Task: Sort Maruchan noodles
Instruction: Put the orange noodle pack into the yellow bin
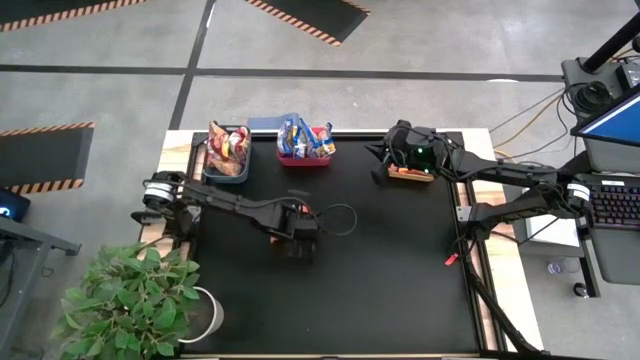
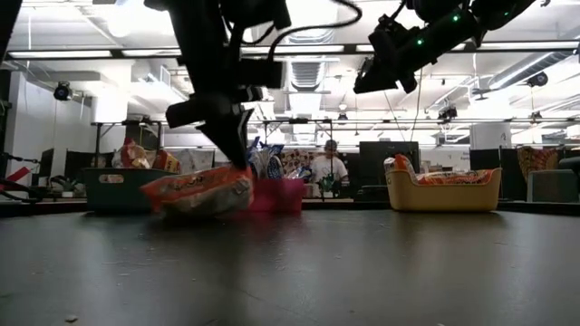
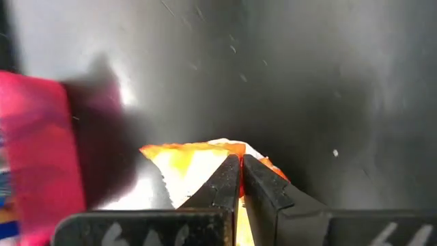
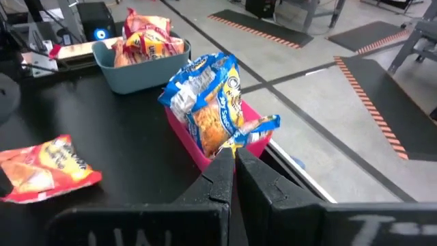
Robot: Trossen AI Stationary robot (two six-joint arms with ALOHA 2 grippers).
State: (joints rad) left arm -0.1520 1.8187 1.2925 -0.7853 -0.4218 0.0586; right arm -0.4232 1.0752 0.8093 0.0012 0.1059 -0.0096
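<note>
1. The table top (image 1: 400,290) is matte black, edged in pale wood.
2. The packet (image 2: 198,192) held in the left gripper is orange and red with a yellowish patch.
3. The grey-blue bin (image 1: 227,160) holds red-orange packets (image 4: 147,39) with white lettering.
4. The pink-red bin (image 4: 198,147) holds blue-and-yellow packets (image 4: 208,102) with silvery edges.
5. The yellow-orange bin (image 2: 444,190) carries an orange packet (image 2: 449,177).
6. Both arms are dark; a green light (image 1: 419,154) glows on the right one.
7. The floor (image 1: 120,40) is grey, with black mats (image 1: 40,160) bordered in orange-and-black stripes.
8. The plant (image 1: 125,300) is green in a white pot (image 1: 208,312).
</note>
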